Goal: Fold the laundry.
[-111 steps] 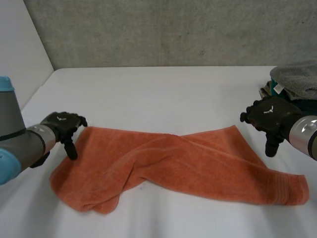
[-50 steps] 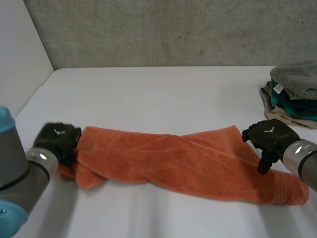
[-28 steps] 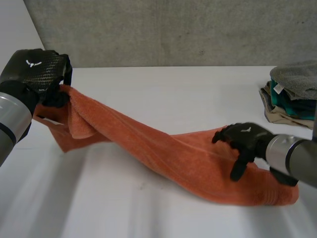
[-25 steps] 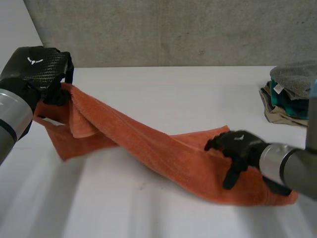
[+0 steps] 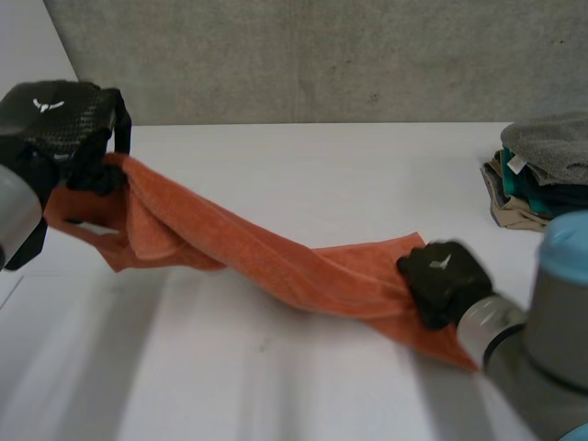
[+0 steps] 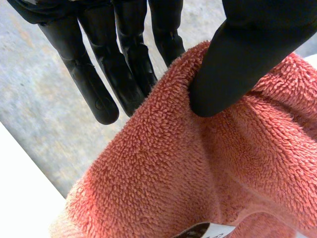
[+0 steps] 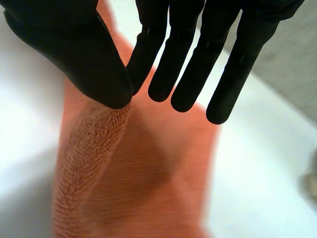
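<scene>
- Orange towel (image 5: 276, 262) ran in a twisted band across the white table (image 5: 303, 165). Its left end was lifted clear of the surface and its right end lay on the table.
- Left hand (image 5: 57, 119) was raised at the table's left side. Wrist view: thumb (image 6: 237, 59) pressed a ridge of terry against the fingers (image 6: 124, 74), so it was pinching the towel's left end. A small label (image 6: 205, 230) showed on the cloth below the pinch.
- Right hand (image 5: 443, 280) sat low on the towel near its right end. Wrist view: fingers (image 7: 233, 74) were straight and slightly spread over the cloth, with the thumb (image 7: 74, 54) close beside them. A fold of cloth ran up between thumb and fingers, so I read it as gripping, not resting or pressing.
- A stack of folded laundry (image 5: 542, 170) lay at the table's far right, well apart from the towel.
- Judgement: the step in hand was stretching the towel out before any fold, and no fold had been made.
- To do it well: the right hand should have its pinch on a corner, not on the bunched middle of the edge.
- Both ends should then be drawn apart so the twist unrolls and the cloth lies flat.
- Risk: a pull from the left alone could drag the right end out of the right hand's pinch.
</scene>
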`<action>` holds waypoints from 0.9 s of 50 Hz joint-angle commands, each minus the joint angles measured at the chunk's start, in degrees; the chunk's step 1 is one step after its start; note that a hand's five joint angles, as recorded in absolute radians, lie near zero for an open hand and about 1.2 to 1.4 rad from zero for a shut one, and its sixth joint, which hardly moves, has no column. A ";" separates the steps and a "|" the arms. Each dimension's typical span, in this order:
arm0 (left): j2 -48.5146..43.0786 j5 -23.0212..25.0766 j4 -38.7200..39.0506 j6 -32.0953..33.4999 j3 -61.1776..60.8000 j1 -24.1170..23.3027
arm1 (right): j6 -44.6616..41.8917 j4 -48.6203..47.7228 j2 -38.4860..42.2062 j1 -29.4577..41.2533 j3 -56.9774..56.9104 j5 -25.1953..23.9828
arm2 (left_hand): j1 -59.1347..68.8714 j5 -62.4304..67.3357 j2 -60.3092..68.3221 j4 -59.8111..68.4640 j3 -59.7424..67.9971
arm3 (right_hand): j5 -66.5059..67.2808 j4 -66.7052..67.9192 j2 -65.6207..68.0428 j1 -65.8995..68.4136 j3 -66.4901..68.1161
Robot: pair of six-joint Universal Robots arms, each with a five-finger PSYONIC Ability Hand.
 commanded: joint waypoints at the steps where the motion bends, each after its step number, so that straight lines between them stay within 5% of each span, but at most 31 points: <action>1: 4.24 3.78 -8.22 0.41 -3.87 1.16 | -15.58 11.98 -8.78 -7.85 -9.28 -4.03 | 14.72 13.72 11.59 11.29 11.95 | 13.61 11.69 12.75 15.68 12.13; 5: 5.12 7.74 -11.74 -0.12 -5.72 1.77 | -17.09 17.25 -8.69 -10.67 -18.68 -8.25 | 14.72 13.72 11.59 11.29 11.95 | 13.61 11.69 12.75 15.68 12.13; 11: 2.58 8.63 -9.11 -0.82 -6.60 3.00 | -11.47 19.11 2.63 -10.07 -32.22 -11.68 | 14.72 13.72 11.59 11.29 11.95 | 13.61 11.69 12.75 15.68 12.13; 19: -14.37 5.37 2.92 -1.00 -1.07 4.15 | -7.51 13.93 23.45 -3.82 -47.16 -7.38 | 14.72 13.72 11.59 11.29 11.95 | 13.61 11.69 12.75 15.68 12.13; 24: -29.65 1.95 9.96 -1.08 7.96 4.06 | -6.54 -0.18 36.01 -2.50 -53.32 -3.08 | 7.56 6.56 4.43 4.13 4.79 | 13.61 11.69 12.75 15.68 12.13; 25: -31.51 1.33 10.05 -1.26 9.38 3.97 | -6.54 -2.66 37.35 -2.33 -53.67 -2.20 | 1.85 0.84 -1.29 -1.59 -0.93 | 7.43 5.51 6.56 9.50 5.95; 28: -37.66 -0.68 8.74 -0.91 14.12 3.71 | -7.06 -11.87 39.82 -1.98 -53.68 2.71 | -36.88 -37.88 -40.01 -40.32 -39.66 | -56.39 -58.31 -57.25 -54.32 -57.87; 31: -38.74 -3.32 6.29 -0.12 16.68 2.92 | -7.24 -17.69 38.52 -1.89 -51.41 6.23 | -55.28 -56.28 -58.41 -58.71 -58.05 | -56.39 -58.31 -57.25 -54.32 -57.87; 36: -35.41 -5.09 5.22 1.11 14.15 3.53 | -6.98 -17.29 30.00 -2.59 -45.17 6.08 | -55.28 -56.28 -58.41 -58.71 -58.05 | -56.39 -58.31 -57.25 -54.32 -57.87; 45: -29.07 4.04 7.94 6.82 0.79 5.46 | -7.68 1.60 17.15 -3.20 -29.52 -0.78 | -46.66 -47.66 -49.80 -50.10 -49.44 | -56.39 -58.31 -57.25 -54.32 -57.87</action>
